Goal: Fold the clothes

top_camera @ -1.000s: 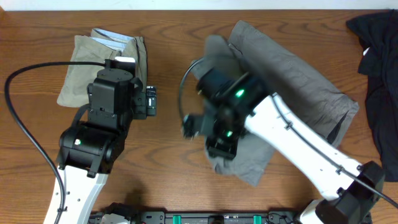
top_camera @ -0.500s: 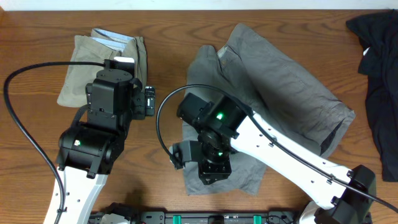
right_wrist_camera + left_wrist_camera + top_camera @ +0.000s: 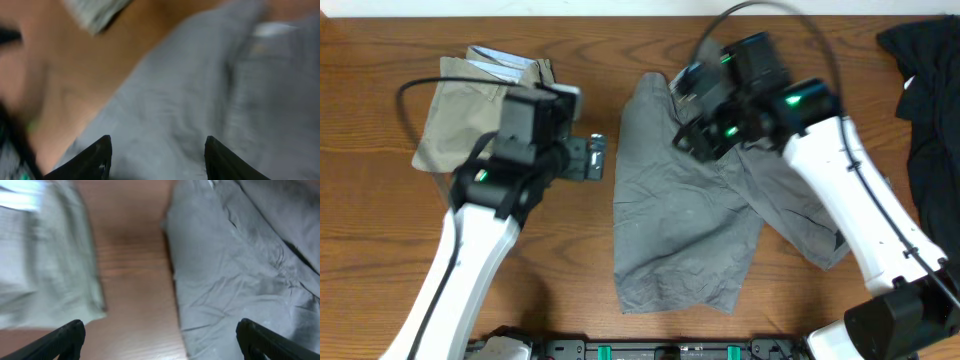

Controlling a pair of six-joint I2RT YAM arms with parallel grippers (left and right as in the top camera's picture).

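Note:
The mid-grey shorts (image 3: 690,220) lie spread in the middle of the table, one leg pointing to the front edge and the other to the right. My right gripper (image 3: 686,118) hovers open over their upper part; in its wrist view the fingertips (image 3: 97,155) stand apart above grey cloth (image 3: 200,85) with nothing between them. My left gripper (image 3: 596,160) is wide open over bare wood between the khaki shorts (image 3: 450,110) and the grey ones. The left wrist view shows khaki cloth (image 3: 45,260) on the left and grey cloth (image 3: 240,270) on the right.
A black garment (image 3: 925,90) is heaped at the right edge of the table. The khaki shorts lie folded at the back left. A strip of bare wooden table (image 3: 590,250) separates them from the grey shorts.
My right gripper let go and swung from the front of the grey shorts to their back part. One leg now lies flat towards the front. My left arm reached right, towards the grey shorts.

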